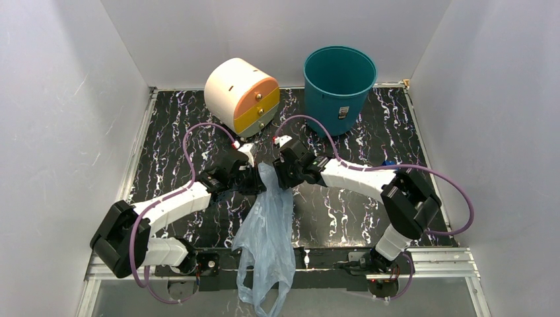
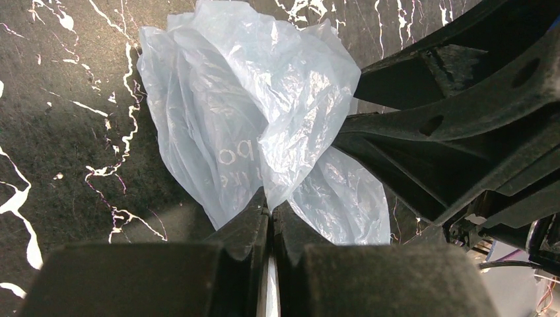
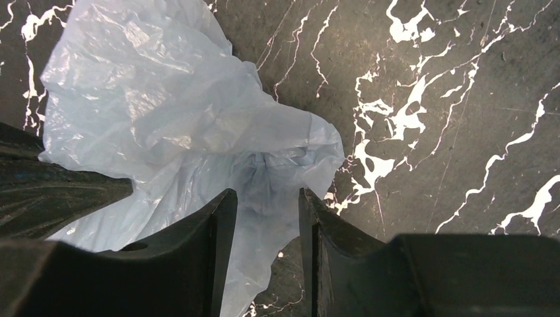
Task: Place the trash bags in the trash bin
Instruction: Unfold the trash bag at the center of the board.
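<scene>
The pale blue translucent trash bag (image 1: 267,224) hangs from mid-table down over the near edge. My left gripper (image 1: 256,177) is shut on a fold of the bag (image 2: 264,125) and pinches it between its fingertips (image 2: 254,211). My right gripper (image 1: 279,173) faces it from the right, open, with bag film (image 3: 198,132) lying between its fingers (image 3: 224,218) without being clamped. The teal trash bin (image 1: 339,89) stands upright at the back right, open-topped, with a small white label on its side, well behind both grippers.
A cream and orange drum-shaped box (image 1: 243,96) lies at the back centre, left of the bin. A small dark blue object (image 1: 388,162) sits by the right arm. White walls enclose the black marbled table (image 1: 172,152) on three sides.
</scene>
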Controlling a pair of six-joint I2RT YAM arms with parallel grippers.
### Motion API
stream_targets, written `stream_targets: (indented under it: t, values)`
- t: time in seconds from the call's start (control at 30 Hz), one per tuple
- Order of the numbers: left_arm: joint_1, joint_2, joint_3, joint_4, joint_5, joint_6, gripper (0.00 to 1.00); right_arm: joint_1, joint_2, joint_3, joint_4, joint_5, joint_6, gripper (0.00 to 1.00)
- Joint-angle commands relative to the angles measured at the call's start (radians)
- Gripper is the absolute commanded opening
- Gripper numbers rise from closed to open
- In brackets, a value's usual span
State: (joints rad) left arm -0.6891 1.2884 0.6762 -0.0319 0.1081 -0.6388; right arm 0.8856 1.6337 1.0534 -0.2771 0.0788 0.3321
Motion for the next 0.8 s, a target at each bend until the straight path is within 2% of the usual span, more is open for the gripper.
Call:
stream_targets:
  t: [0.0, 0.13, 0.3, 0.77]
  values:
    - [-0.003, -0.026, 0.025, -0.016, -0.001, 0.011, 0.03, 0.001, -0.027, 0.031, 0.057, -0.008, -0.029, 0.49]
    - [-0.003, -0.02, 0.023, -0.016, -0.003, 0.01, 0.04, 0.001, -0.042, 0.03, 0.044, -0.06, 0.016, 0.5]
    - [-0.003, -0.016, 0.023, -0.016, 0.003, 0.01, 0.06, 0.001, -0.062, -0.005, 0.097, -0.022, 0.042, 0.52]
    - [-0.003, -0.028, 0.013, -0.01, 0.01, 0.008, 0.06, 0.0, 0.065, 0.005, 0.101, 0.056, 0.05, 0.5]
